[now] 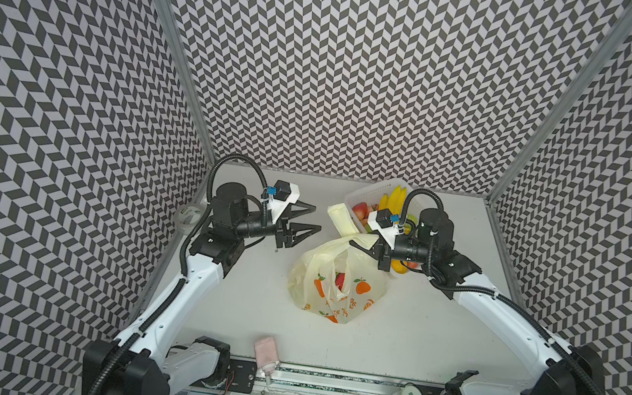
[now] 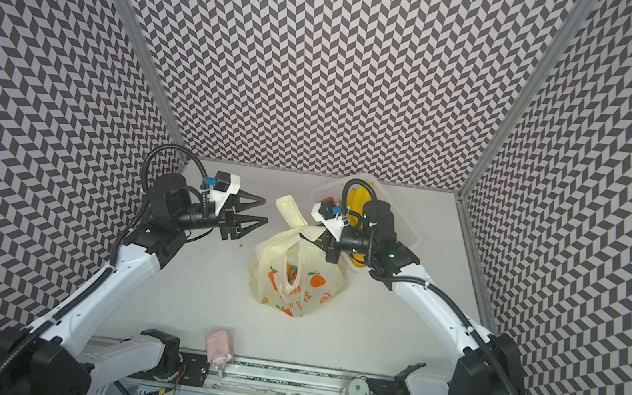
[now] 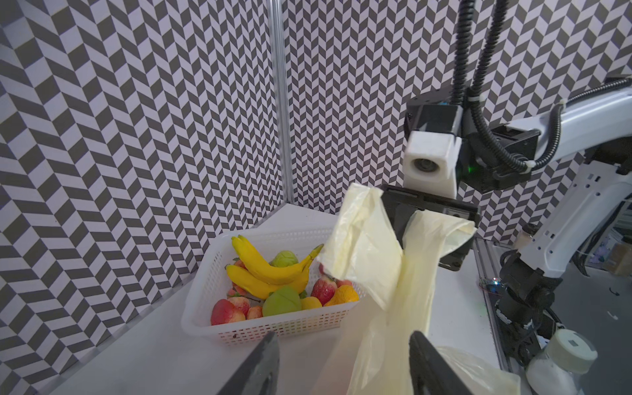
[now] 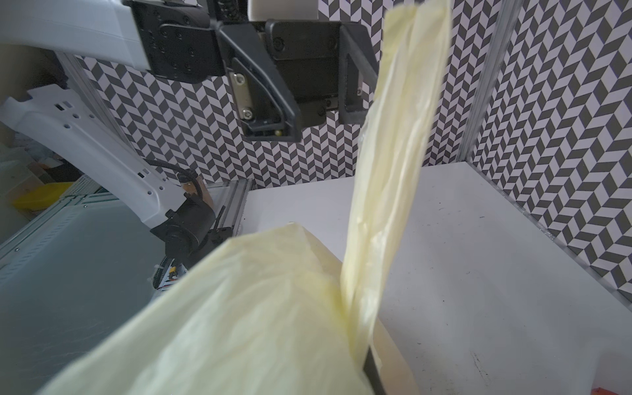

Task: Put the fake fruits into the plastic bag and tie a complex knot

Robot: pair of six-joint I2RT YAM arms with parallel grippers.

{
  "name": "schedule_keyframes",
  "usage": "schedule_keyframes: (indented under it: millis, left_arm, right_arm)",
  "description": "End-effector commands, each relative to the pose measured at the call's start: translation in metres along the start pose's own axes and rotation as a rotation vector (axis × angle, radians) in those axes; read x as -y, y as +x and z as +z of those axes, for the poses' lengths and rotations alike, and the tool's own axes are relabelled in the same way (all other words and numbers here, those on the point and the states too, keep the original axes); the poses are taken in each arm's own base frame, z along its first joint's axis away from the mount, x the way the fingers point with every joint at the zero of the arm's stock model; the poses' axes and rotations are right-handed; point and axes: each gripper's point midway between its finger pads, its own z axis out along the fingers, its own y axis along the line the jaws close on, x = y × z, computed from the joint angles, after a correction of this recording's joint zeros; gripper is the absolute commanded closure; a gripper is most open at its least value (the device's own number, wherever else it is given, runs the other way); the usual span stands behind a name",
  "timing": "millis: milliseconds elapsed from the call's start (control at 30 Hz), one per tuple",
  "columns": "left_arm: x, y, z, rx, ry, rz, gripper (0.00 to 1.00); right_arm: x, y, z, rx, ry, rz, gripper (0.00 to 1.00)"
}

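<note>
The left pincer point(image 1: 317, 218) is open, holding nothing. The right pincer point(image 1: 353, 245) pinches a handle point(image 3: 424, 239) of the plastic bag point(image 1: 318, 287), which sits on the desk point(image 1: 433, 332). Fake fruits point(image 3: 273, 273) lie in the white basket point(image 3: 273, 330).

Thin translucent crinkled plastic bag point(image 1: 315, 278), glossy plastic fruits point(image 3: 265, 268), perforated white plastic basket point(image 3: 273, 330), matt white table point(image 1: 432, 341)

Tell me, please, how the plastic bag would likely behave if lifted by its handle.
The plastic bag is probably floppy: its thin film sags in wrinkles, and the handle trails as a creased strip from the shut right pincer. It would likely hang bottom-heavy, since fruit sits low inside. The glossy film may slip or stretch.
</note>
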Motion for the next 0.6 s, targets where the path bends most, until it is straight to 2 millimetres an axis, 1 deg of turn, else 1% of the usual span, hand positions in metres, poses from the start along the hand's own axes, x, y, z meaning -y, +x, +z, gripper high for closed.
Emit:
schedule_keyframes:
  millis: [0,133,233,300,433,467,567]
  left_arm:
    - [-0.016,-0.013,0.009,0.042,-0.015,-0.044,0.42]
    - [-0.026,-0.014,0.025,0.046,0.008,-0.056,0.42]
    - [-0.026,-0.018,0.039,0.056,0.058,-0.056,0.41]
    - [-0.022,-0.021,0.05,0.059,0.104,-0.049,0.41]
    - [-0.005,-0.031,0.067,0.058,0.217,-0.009,0.42]
    - [0.003,-0.032,0.068,0.052,0.265,0.003,0.42]
    - [0.017,-0.031,0.072,0.03,0.321,0.044,0.42]
  right_arm:
    - [-0.009,-0.018,-0.006,0.056,-0.01,-0.102,1.0]
    - [-0.012,-0.018,-0.007,0.063,-0.022,-0.116,1.0]
    - [-0.016,-0.018,-0.008,0.067,-0.037,-0.127,1.0]
    - [-0.019,-0.017,-0.008,0.069,-0.051,-0.149,1.0]
    - [-0.02,-0.014,-0.009,0.065,-0.042,-0.179,1.0]
    - [-0.019,-0.014,-0.009,0.063,-0.035,-0.186,1.0]
    - [-0.018,-0.016,-0.011,0.065,-0.016,-0.204,1.0]
